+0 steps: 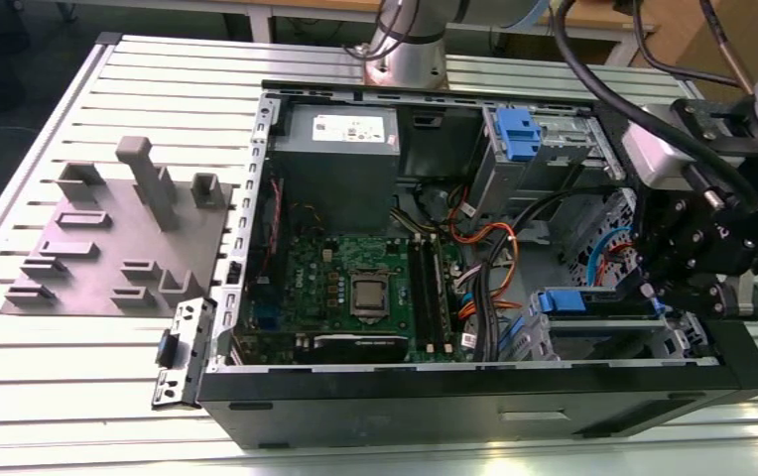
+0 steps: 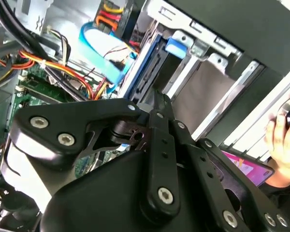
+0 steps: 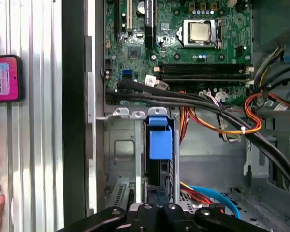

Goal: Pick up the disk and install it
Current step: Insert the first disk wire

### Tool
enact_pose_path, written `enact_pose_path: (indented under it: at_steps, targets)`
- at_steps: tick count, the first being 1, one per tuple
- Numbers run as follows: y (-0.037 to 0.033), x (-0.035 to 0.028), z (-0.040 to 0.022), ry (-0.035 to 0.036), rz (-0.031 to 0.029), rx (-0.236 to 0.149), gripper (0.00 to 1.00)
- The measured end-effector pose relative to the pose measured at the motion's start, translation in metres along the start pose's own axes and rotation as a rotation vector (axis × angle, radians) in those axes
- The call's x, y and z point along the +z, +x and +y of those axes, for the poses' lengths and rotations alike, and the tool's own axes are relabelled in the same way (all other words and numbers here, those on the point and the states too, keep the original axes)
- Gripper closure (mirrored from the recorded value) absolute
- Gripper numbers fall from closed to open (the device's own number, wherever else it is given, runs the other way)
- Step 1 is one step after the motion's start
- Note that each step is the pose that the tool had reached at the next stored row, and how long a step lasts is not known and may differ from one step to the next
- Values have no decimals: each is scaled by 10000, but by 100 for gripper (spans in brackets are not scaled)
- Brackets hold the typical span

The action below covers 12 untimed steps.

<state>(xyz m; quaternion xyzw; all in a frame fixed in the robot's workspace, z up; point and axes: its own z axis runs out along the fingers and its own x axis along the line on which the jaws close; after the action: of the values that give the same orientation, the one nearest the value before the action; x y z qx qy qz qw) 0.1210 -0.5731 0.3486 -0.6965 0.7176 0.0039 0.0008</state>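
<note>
Disk sits edge-on in PC case drive bay, gripper right at it.

Exterior view: gripper (image 1: 677,297) hangs over the bay at the exterior view's right of the open case (image 1: 485,392); disk (image 1: 577,300) stands in that bay, blue bracket up.
Second wrist view: gripper (image 2: 157,104) tip is against the disk (image 2: 145,79) edge; the claw is shut. A hand (image 2: 282,137) is near a phone (image 2: 246,166).
First wrist view: disk (image 3: 160,142) is slotted beside the motherboard (image 3: 183,43), gripper (image 3: 157,212) just beside it.

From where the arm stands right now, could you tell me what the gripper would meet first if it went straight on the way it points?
Most likely the disk standing in its drive bay: the gripper points straight down at its end. Depth is unclear, so it may already be touching it.
</note>
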Motion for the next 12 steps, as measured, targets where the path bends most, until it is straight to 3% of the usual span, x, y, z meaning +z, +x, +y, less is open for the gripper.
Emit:
enact_pose_path:
  at_steps: [5,12]
  targets:
    - [-19,-101,-15,0,-3,0,89]
    - [-70,-102,-200,-3,-3,15,89]
